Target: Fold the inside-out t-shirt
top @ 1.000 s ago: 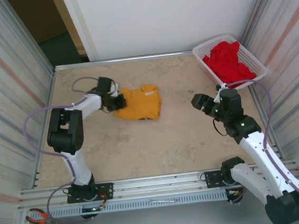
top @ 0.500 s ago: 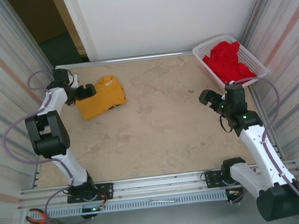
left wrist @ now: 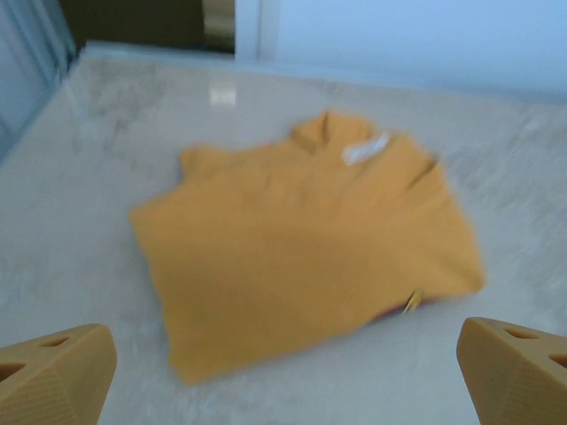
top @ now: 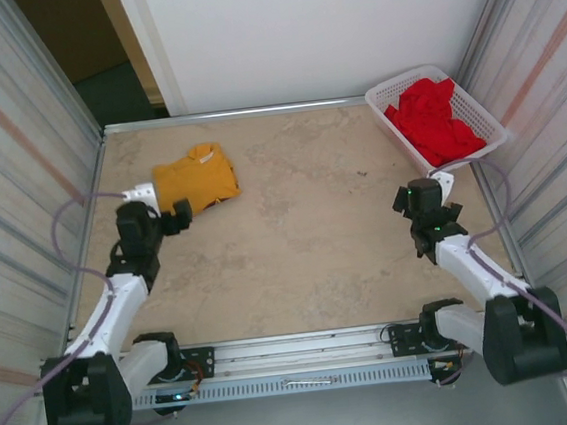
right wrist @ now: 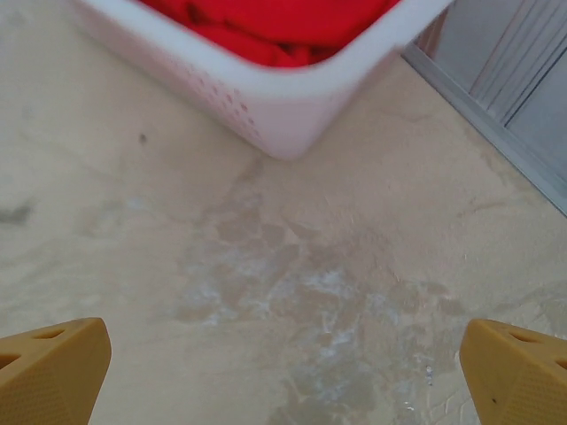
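- Since the mustard-yellow t-shirt lies in a compact folded rectangle at the far left of the table, folding looks finished.
- Left gripper, near it, gapes empty.
- Right gripper, near the white basket, likewise.

Robotics lab cell: ribbed panel walls, aluminium mounting rail.

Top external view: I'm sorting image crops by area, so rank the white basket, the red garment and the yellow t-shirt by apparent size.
1. white basket, largest.
2. red garment, bunched inside it.
3. yellow t-shirt, folded flat; only slightly smaller than the red garment, so that pair is close.
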`<state>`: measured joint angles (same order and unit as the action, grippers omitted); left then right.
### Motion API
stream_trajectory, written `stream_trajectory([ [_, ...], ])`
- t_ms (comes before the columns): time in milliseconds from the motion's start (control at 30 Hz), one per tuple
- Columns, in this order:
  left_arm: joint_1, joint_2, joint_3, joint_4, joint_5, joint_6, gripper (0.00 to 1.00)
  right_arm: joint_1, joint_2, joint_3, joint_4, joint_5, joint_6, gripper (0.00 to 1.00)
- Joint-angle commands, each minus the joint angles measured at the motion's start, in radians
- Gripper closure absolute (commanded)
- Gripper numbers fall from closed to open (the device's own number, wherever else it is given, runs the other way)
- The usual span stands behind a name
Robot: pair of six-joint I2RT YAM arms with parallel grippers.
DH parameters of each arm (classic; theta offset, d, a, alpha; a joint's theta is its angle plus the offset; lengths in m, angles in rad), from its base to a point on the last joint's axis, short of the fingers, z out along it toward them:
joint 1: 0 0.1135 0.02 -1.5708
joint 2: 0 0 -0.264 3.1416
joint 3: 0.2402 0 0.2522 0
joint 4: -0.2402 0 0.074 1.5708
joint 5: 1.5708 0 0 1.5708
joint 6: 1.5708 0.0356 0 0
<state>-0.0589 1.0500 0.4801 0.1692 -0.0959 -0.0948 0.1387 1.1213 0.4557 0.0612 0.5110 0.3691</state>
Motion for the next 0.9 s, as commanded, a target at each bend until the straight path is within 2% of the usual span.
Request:
stream_trajectory([
  [0,-0.027,0.135,-0.054,0.289,-0.134,0.080,0.01,0.025,0.135,-0.065,0.406,0.063,-0.159,0.01],
  [33,-0.041,0.205,-0.055,0.353,-0.151,0.097,0.01,0.019,0.199,-0.088,0.559,0.024,-0.196,0.01],
  [67,-0.055,0.259,-0.063,0.412,-0.154,0.129,0.01,0.025,0.222,-0.073,0.574,0.005,-0.217,0.01],
  [100,-0.069,0.318,-0.082,0.524,-0.161,0.171,0.01,0.020,0.248,-0.049,0.558,-0.072,-0.268,0.01],
  [133,-0.093,0.334,-0.075,0.546,-0.188,0.208,0.01,0.016,0.270,-0.037,0.574,-0.105,-0.308,0.01],
  [167,-0.093,0.352,-0.073,0.551,-0.139,0.226,0.01,0.004,0.276,-0.042,0.605,-0.162,-0.344,0.01],
  [200,-0.083,0.386,-0.077,0.574,-0.116,0.220,0.01,-0.024,0.294,-0.069,0.673,-0.206,-0.352,0.01],
  [233,-0.068,0.423,-0.099,0.670,-0.108,0.218,0.01,-0.080,0.359,-0.128,0.835,-0.264,-0.315,0.01],
  [267,-0.046,0.427,-0.104,0.694,-0.088,0.188,0.01,-0.132,0.434,-0.166,0.991,-0.298,-0.272,0.01],
  [300,-0.013,0.423,-0.097,0.632,-0.047,0.148,0.01,-0.168,0.461,-0.153,1.039,-0.337,-0.243,0.01],
  [333,0.008,0.466,-0.109,0.697,-0.038,0.137,0.01,-0.182,0.396,-0.088,0.756,-0.365,-0.215,0.01],
  [367,0.011,0.488,-0.103,0.744,-0.053,0.141,0.01,-0.174,0.418,-0.055,0.741,-0.365,-0.232,0.01],
  [400,0.013,0.464,-0.080,0.648,-0.045,0.124,0.01,-0.156,0.462,-0.078,0.881,-0.339,-0.257,0.01],
  [433,0.021,0.460,-0.081,0.635,-0.027,0.122,0.01,-0.159,0.417,-0.058,0.755,-0.345,-0.240,0.01],
  [467,0.021,0.475,-0.089,0.678,-0.034,0.127,0.01,-0.164,0.412,-0.060,0.740,-0.352,-0.235,0.01],
  [500,0.020,0.475,-0.089,0.684,-0.035,0.127,0.01,-0.146,0.440,-0.083,0.851,-0.326,-0.259,0.01],
  [533,0.020,0.461,-0.083,0.648,-0.029,0.123,0.01,-0.124,0.429,-0.082,0.827,-0.275,-0.265,0.01],
  [867,0.021,0.464,-0.080,0.641,-0.029,0.122,0.01,-0.157,0.422,-0.060,0.765,-0.350,-0.248,0.01],
])
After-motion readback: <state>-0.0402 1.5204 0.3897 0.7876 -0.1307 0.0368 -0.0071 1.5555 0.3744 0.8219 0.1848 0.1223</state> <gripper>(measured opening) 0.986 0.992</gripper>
